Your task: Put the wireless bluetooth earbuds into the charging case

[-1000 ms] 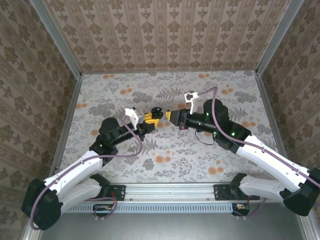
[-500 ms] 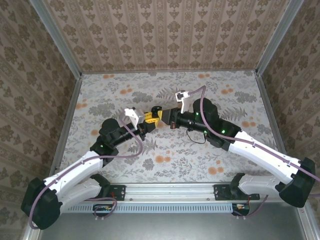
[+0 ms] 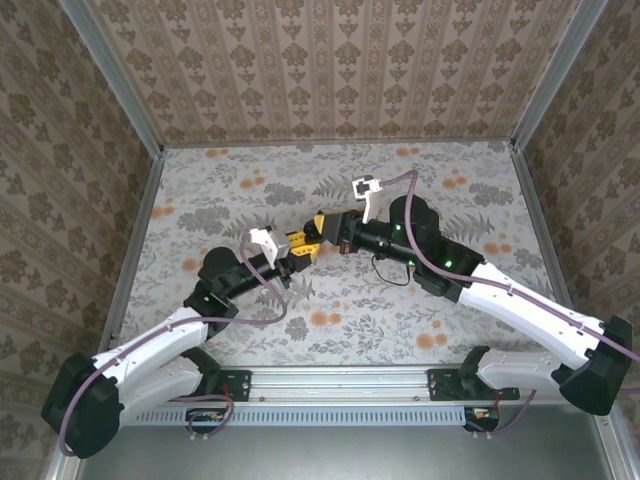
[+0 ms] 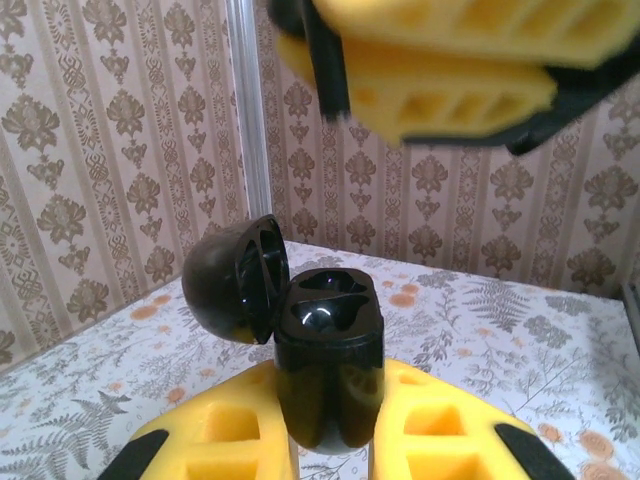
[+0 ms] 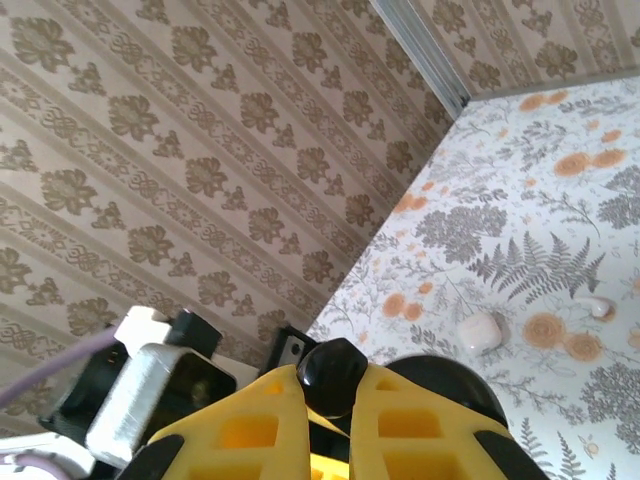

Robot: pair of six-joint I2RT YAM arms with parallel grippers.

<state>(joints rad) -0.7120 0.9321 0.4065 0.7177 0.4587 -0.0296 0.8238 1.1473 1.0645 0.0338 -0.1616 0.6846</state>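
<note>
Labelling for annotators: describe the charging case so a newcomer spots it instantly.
Start at the middle of the floral-patterned tabletop, where both grippers meet. Between the yellow fingers of the left gripper stands a glossy black charging case. Its domed lid hangs open sideways, unlike the small black bud pinched by the right gripper.

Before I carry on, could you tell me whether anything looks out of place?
Nothing looks damaged or spilled. Two strays lie loose on the table: a small white case-like object and a tiny white piece nearby, neither matching the black charging case held by the left gripper.
</note>
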